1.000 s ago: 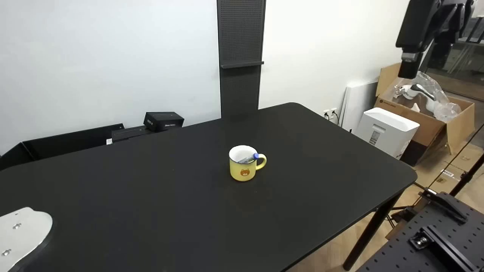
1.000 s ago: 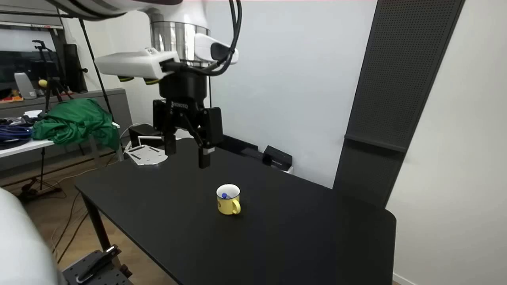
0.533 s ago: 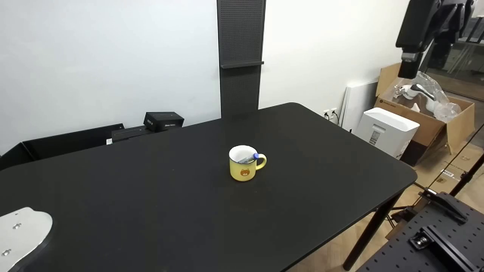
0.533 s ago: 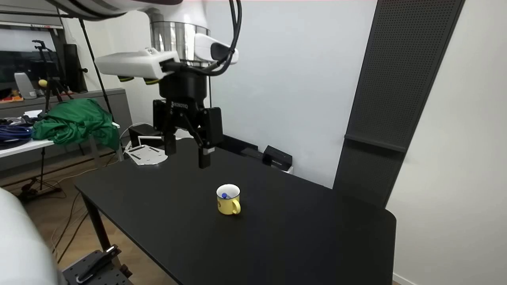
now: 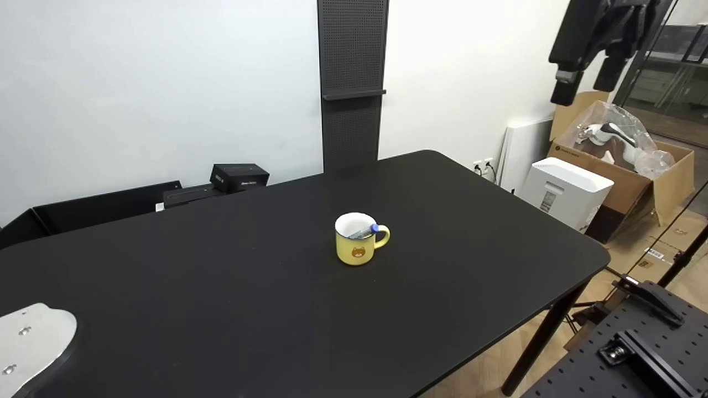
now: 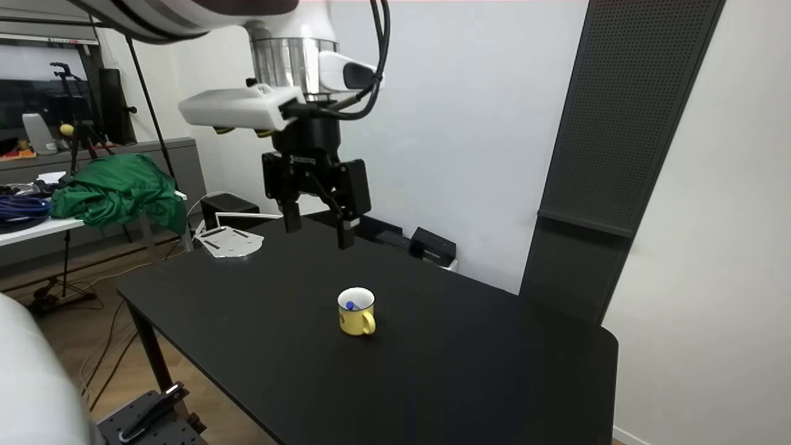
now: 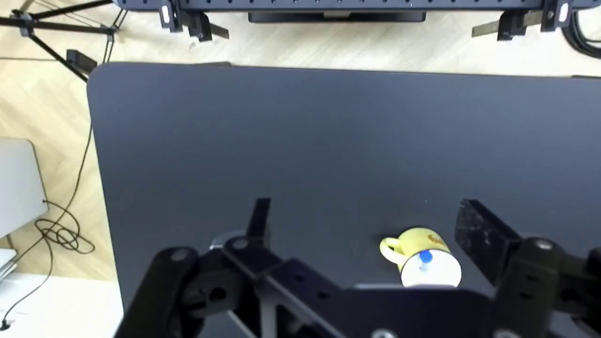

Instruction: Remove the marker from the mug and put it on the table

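Observation:
The yellow mug (image 5: 350,255) stands upright on the black table (image 5: 210,309). It also shows in an exterior view (image 6: 352,322) and in the wrist view (image 7: 415,237). The blue-capped marker (image 5: 363,232) leans inside the mug, with its cap at the rim near the handle. The cap shows in an exterior view (image 6: 350,305) and in the wrist view (image 7: 426,256); its lower end is hidden in the mug. My gripper (image 6: 319,231) is open and empty, high above the table and apart from the mug. In the wrist view the mug appears between the fingers (image 7: 365,203), nearer the right one.
A silver metal plate (image 6: 230,242) lies at a table end. Black boxes (image 5: 239,177) stand along the wall side. A white bin (image 5: 569,185) and a cardboard box (image 5: 597,174) are on the floor beyond the table. A perforated rack (image 7: 347,5) lies past one table edge.
My gripper has shifted in the last half second: rightward and slightly up in one exterior view, leftward and slightly up elsewhere. It stays open. The mug and marker have not moved.

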### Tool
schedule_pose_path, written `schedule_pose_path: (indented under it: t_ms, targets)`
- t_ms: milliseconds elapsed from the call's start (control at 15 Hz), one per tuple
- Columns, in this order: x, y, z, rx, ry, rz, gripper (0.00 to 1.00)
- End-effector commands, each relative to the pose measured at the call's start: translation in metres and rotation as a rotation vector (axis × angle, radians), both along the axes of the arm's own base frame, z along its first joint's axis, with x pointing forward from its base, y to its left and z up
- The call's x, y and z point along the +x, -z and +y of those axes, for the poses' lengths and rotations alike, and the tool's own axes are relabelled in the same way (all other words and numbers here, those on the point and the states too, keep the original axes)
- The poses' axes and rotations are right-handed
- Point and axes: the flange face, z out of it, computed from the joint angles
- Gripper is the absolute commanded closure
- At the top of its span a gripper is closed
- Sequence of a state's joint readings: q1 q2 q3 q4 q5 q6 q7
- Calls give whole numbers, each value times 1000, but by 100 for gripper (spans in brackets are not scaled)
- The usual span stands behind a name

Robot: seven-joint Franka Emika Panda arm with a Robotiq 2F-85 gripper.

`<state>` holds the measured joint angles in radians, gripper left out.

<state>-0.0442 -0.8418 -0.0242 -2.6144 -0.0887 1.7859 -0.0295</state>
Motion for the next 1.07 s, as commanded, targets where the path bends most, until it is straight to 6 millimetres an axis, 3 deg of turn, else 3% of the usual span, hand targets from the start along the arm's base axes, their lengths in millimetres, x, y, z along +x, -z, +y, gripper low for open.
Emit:
schedule_pose_path:
  t_ms: [0, 267, 533, 1000]
  targets:
    - [47, 9, 2, -23, -17, -66, 0]
    - [100, 26, 12, -44, -51, -117, 0]
    - [139, 45, 22, -93, -101, -149, 0]
    - [162, 95, 41, -80, -190, -107, 0]
